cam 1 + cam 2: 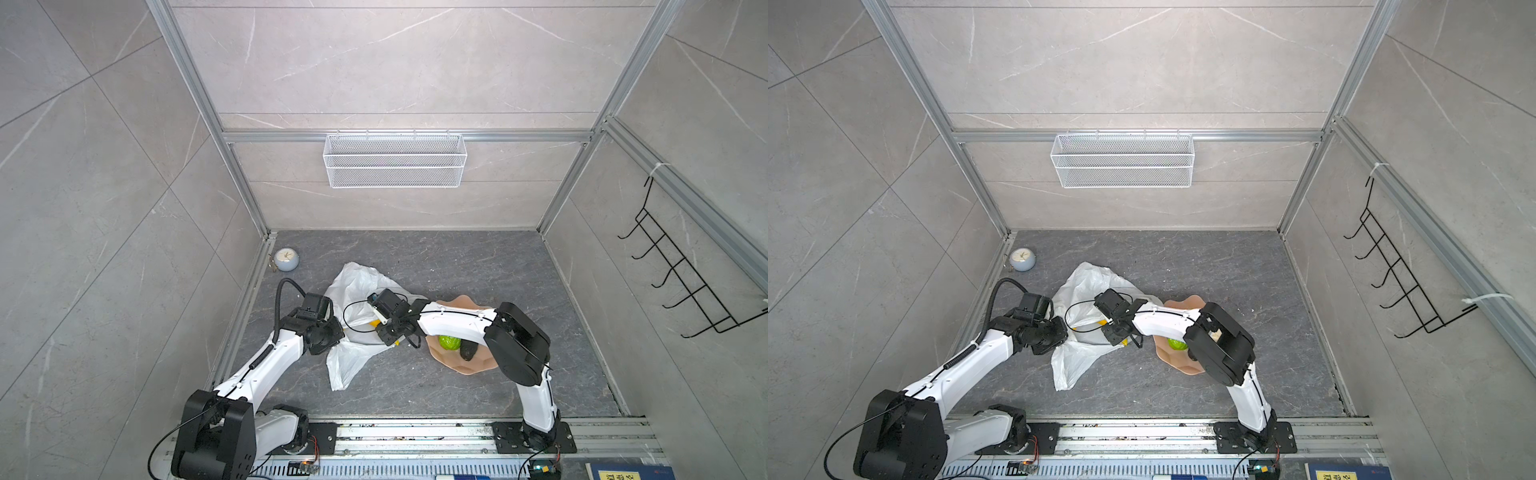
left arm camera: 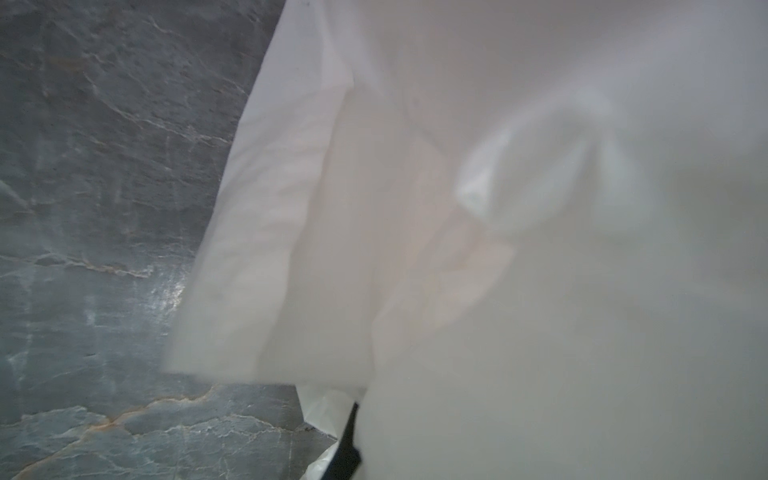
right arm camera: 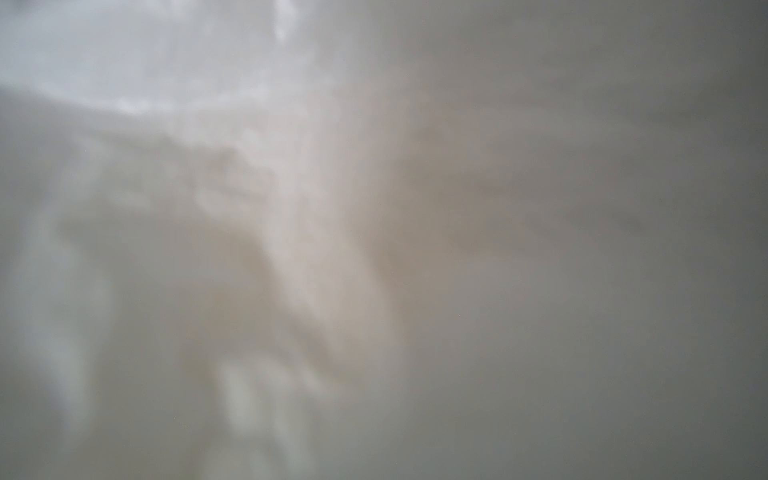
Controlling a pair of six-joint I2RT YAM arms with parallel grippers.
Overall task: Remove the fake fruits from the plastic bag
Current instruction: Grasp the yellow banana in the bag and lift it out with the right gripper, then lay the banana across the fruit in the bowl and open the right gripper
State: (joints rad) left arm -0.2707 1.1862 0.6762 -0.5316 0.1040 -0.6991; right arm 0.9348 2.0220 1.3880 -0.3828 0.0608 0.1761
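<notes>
Where the clock sits: left of middle in both top views, small and round, on the dark floor near its left edge.
Left gripper: lower middle of the frame, at the left edge of the bag. It is closed tight and pinches the thin plastic there.
Bag: white and crinkly, lying on the floor in the lower middle of both top views, between the two grippers. One end points up toward the clock. The other end trails down toward the bottom of the frame. The left wrist view shows the bag hanging very close up.
Right gripper: just right of the left one, poking into the bag's open mouth. Its tips are hidden, so I cannot tell if it is open or closed, or if it holds a thing. The right wrist view is only blurry white bag.
Yellow bit: peeks out of the bag right beside the right gripper. It is too small to tell which fruit.
Basket: white wire, upper middle of the frame.
Plate: pink, right of the bag, partly under the right arm.
Green fruit: bumpy, on the plate.
Dark fruit: on the plate too, just right of the green fruit.
Rack: black hooks, right edge of the frame.
</notes>
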